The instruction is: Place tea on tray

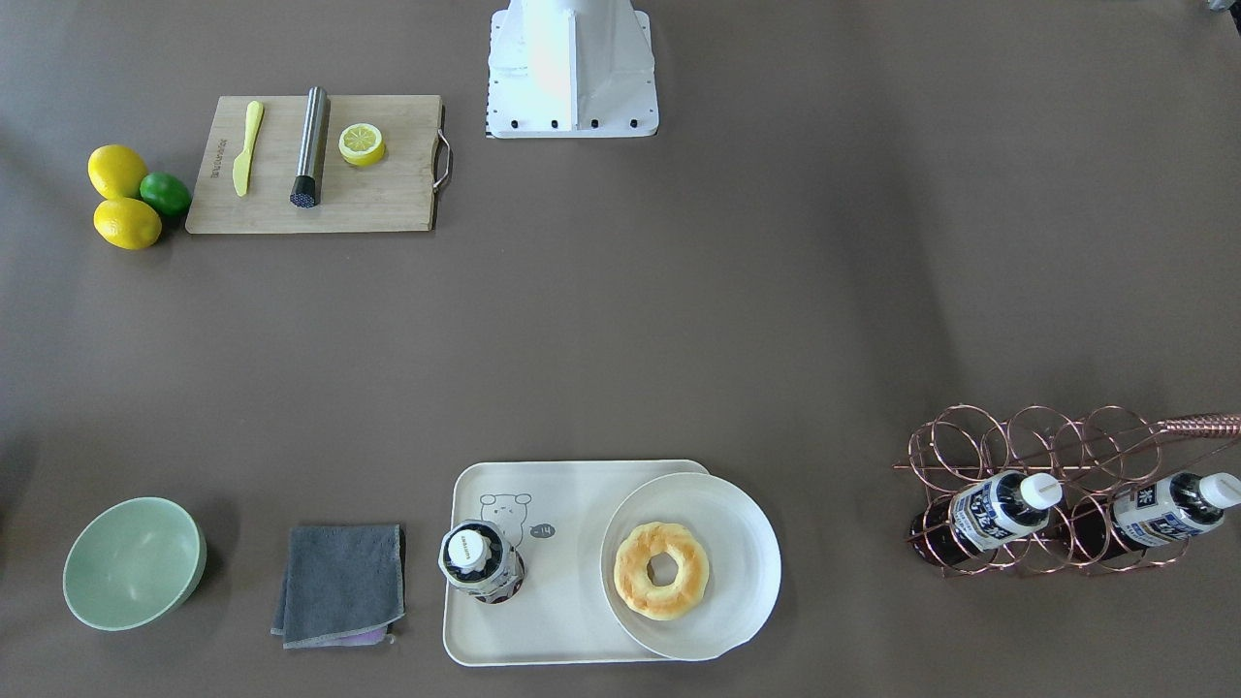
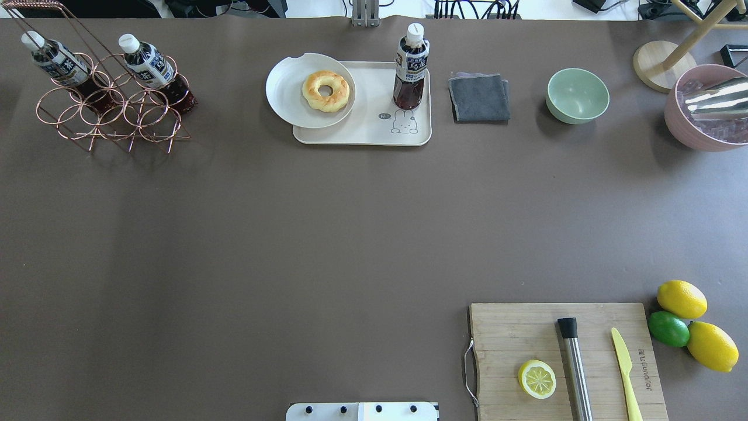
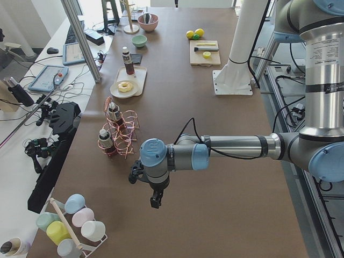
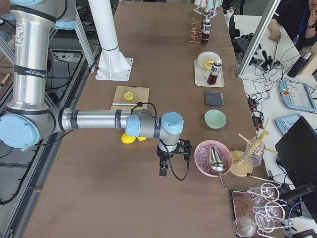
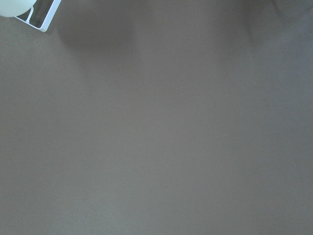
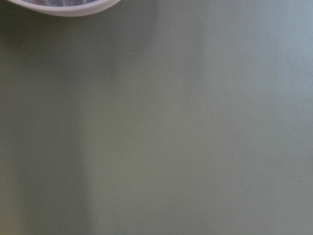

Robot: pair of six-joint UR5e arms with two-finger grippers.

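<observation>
One tea bottle (image 1: 480, 563) (image 2: 410, 69) with a white cap stands upright on the cream tray (image 1: 567, 630) (image 2: 361, 135), beside the line-drawn bear, and no gripper is near it. Two more tea bottles (image 2: 56, 63) (image 2: 149, 64) lie slanted in a copper wire rack (image 2: 111, 114). My left gripper (image 3: 155, 201) hangs over bare table well short of the rack, seen only in the exterior left view. My right gripper (image 4: 163, 171) hangs near a pink bowl, seen only in the exterior right view. I cannot tell whether either is open or shut.
A round plate (image 2: 289, 93) with a doughnut (image 2: 325, 90) overlaps the tray. A grey cloth (image 2: 479, 97), green bowl (image 2: 577, 95) and pink bowl of ice (image 2: 704, 108) sit along the far edge. A cutting board (image 2: 514, 333) holds a half lemon, muddler and knife; lemons and a lime (image 2: 669, 328) lie beside it.
</observation>
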